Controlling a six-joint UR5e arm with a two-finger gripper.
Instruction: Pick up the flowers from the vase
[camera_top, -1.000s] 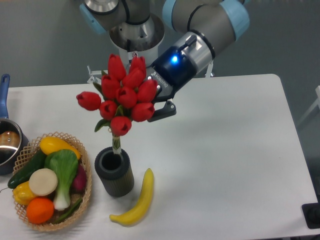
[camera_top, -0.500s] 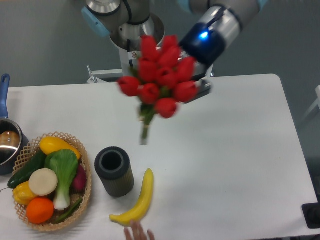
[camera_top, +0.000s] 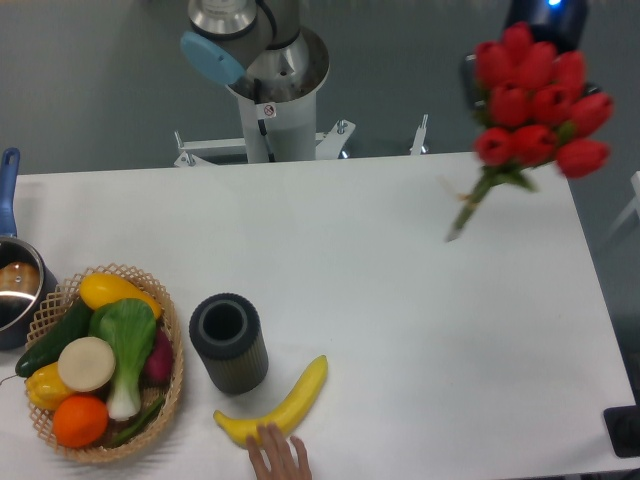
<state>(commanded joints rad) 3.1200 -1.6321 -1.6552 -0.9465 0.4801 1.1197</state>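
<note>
- Now the flowers (camera_top: 535, 110) hang in the air, entirely out of the vase (camera_top: 229, 343) and far to its upper right, over the far right part of the white table (camera_top: 400, 300).
- The red buds sit bunched at the top of the bundle, and the green stems trail down and to the left, so the bunch is tilted; it looks slightly blurred.
- The gripper (camera_top: 505, 70) is almost wholly hidden behind the buds; only a dark body with a blue light shows at the top edge of the view, above the flowers. Whether its fingers are apart or pressed on the bunch cannot be told, since the buds cover them.
- The vase stands upright on the table with its round mouth open and nothing in it.
- A banana (camera_top: 281, 407) lies just to the right of the vase's base, running up and to the right, close to it but not clearly touching.
- A human hand (camera_top: 279, 457) reaches in from the bottom edge, below and right of the vase, with its fingertips at the lower end of the banana.
- A wicker basket (camera_top: 60, 300) of vegetables and fruit sits just left of the vase.
- A blue-handled pot (camera_top: 14, 280) is further left, at the edge of the view.
- The robot's base column (camera_top: 270, 90) rises behind the table, up and slightly right of the vase.
</note>
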